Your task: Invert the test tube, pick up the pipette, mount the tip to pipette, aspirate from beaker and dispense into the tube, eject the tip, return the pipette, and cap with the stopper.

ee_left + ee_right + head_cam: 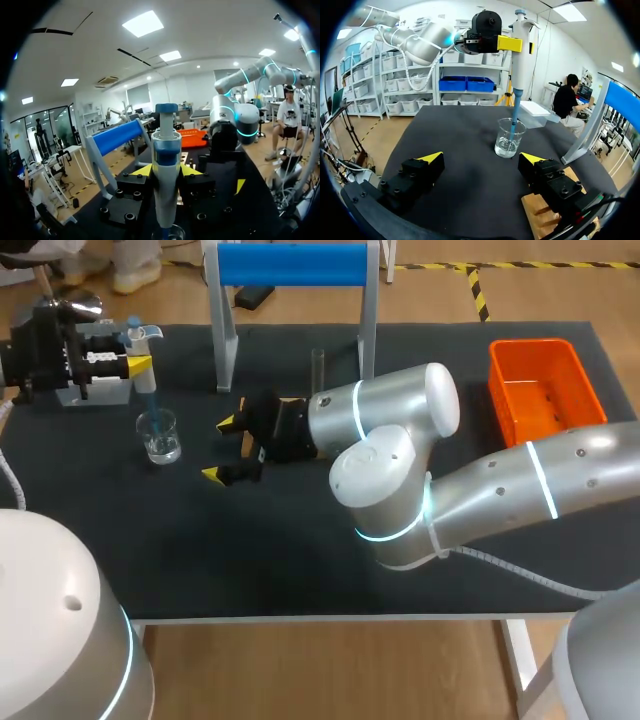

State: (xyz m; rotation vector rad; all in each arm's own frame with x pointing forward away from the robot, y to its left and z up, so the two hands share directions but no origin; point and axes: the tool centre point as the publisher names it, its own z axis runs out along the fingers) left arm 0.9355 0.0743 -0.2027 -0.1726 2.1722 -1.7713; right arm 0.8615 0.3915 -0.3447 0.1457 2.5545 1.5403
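1. Left gripper (166, 172): fingers pinched on the body of the pipette (522, 50), which is held upright over the table's far left part.
2. The pipette's tip (514, 120) dips into the beaker (510, 139), which holds a shallow layer of clear liquid.
3. Right gripper (482, 159): fingers spread wide, gripping nothing, low over the table; the beaker stands ahead of it and a wooden block (545, 220) lies beneath one finger.
4. Test tube (318, 368): upright, behind the right arm's wrist; contents not discernible.
5. Orange bin (545, 400): at the table's far right.
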